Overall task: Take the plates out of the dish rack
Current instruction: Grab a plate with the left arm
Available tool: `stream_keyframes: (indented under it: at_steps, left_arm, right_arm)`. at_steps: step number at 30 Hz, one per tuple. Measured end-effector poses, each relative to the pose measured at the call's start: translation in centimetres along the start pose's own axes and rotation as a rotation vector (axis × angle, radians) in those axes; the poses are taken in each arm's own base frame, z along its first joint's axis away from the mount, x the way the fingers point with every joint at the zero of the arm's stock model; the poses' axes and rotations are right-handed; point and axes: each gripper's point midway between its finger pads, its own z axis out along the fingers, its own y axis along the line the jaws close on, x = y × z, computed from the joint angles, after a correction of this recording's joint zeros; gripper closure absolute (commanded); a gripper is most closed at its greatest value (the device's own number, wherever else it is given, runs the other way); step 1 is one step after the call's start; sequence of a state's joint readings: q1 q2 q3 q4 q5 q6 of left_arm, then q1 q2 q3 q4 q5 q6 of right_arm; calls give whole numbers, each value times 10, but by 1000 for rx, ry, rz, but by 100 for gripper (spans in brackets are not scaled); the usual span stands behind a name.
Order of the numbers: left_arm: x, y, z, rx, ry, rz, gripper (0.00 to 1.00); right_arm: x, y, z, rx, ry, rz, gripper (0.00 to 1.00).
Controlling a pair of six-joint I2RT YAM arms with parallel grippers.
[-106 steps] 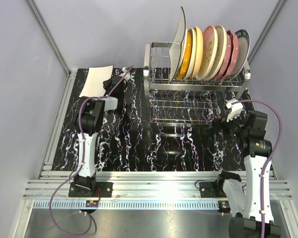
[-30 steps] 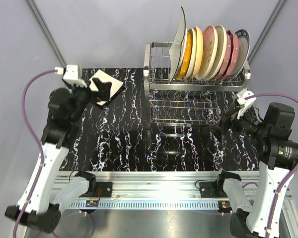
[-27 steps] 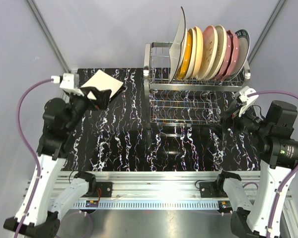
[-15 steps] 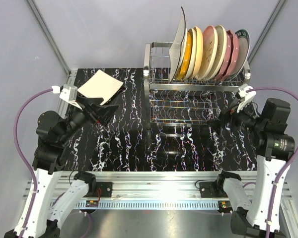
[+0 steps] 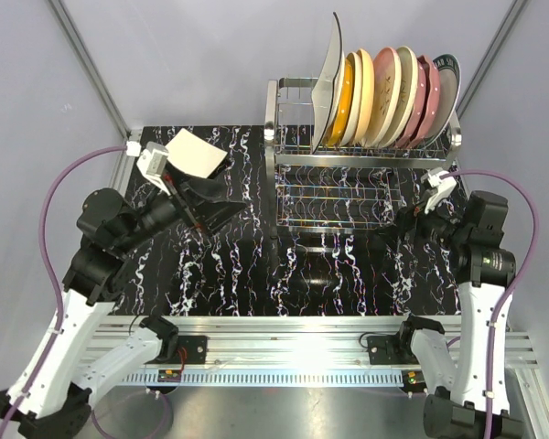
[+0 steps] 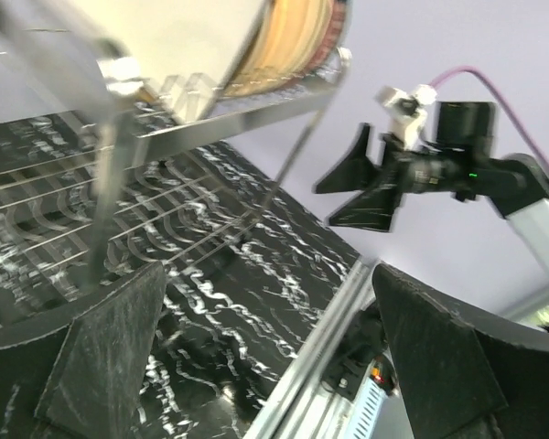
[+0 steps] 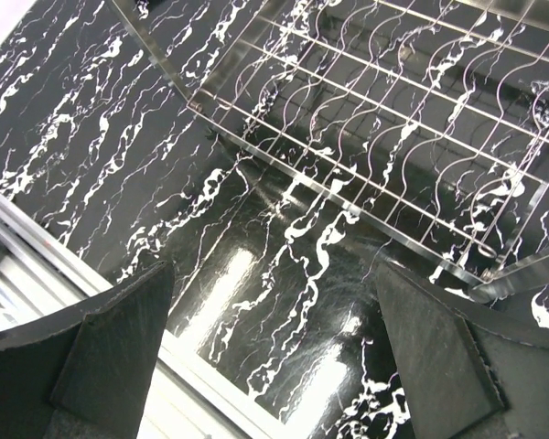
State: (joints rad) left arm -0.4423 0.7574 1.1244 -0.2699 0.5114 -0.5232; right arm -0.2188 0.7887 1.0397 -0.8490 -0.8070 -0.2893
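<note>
At the far right of the black marbled table (image 5: 256,274), a two-tier chrome wire dish rack (image 5: 361,163), with nine plates standing on edge in the upper tier. From left to right in that row: a white square plate (image 5: 328,73), tallest of the lot, then a yellow-orange plate (image 5: 340,108), a cream plate (image 5: 361,91), a light yellow plate, a pink-cream plate (image 5: 384,87), a pale plate (image 5: 405,87), two pink plates (image 5: 428,96) and, at the right end, a white plate with a dark patterned rim (image 5: 448,78). Flat on the table at the far left corner, well apart from the rack, a second square white plate (image 5: 197,154). Just in front of that flat plate, the left gripper (image 5: 215,203): spread wide, closed on nothing, aimed toward the rack's left end. Between its two dark fingers (image 6: 110,357) in the wrist view, the rack's corner post and lower wires, with the edges of the racked plates along the top and the other arm's gripper beyond. Near the rack's front right corner, the right gripper (image 5: 398,227): likewise gaping, with nothing clamped, pointing left along the front of the lower tier. Below it in its own wrist view, the lower tier's wavy wire grid and the glossy table. Touching neither rack nor plates, as far as the overhead view shows.
</note>
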Motion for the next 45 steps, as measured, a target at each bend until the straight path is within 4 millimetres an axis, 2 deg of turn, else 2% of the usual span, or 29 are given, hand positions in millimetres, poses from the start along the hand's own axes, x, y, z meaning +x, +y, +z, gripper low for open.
stream_keyframes:
  at_steps: [3, 6, 11, 20, 26, 32, 35, 39, 45]
  left_arm:
    - [-1, -19, 11, 48, 21, 22, 1]
    - [-5, -26, 22, 54, 32, 45, 1]
    - [-5, -23, 43, 14, 58, 76, 1]
    - [6, -25, 78, -22, 120, 165, 1]
    - [-14, -28, 106, -25, 103, 221, 5]
    - [-33, -32, 141, -12, 81, 262, 18]
    - [-39, -30, 164, -11, 75, 289, 22]
    - [-38, -18, 188, -36, 83, 336, 28]
    - [-28, -1, 209, -76, 109, 387, 34]
  right_arm:
    - [4, 1, 1, -2, -19, -17, 0]
    - [9, 2, 2, -5, -39, -36, 0]
    - [23, 4, 5, -6, -47, -46, 0]
    - [20, -1, 4, 21, -58, -66, 0]
    - [19, -4, 0, 61, -68, -93, 0]
    - [19, -4, -4, 80, -79, -115, 0]
    - [20, -4, -4, 85, -78, -116, 0]
    - [20, -4, -5, 87, -80, -122, 0]
    - [19, -4, -6, 88, -83, -128, 0]
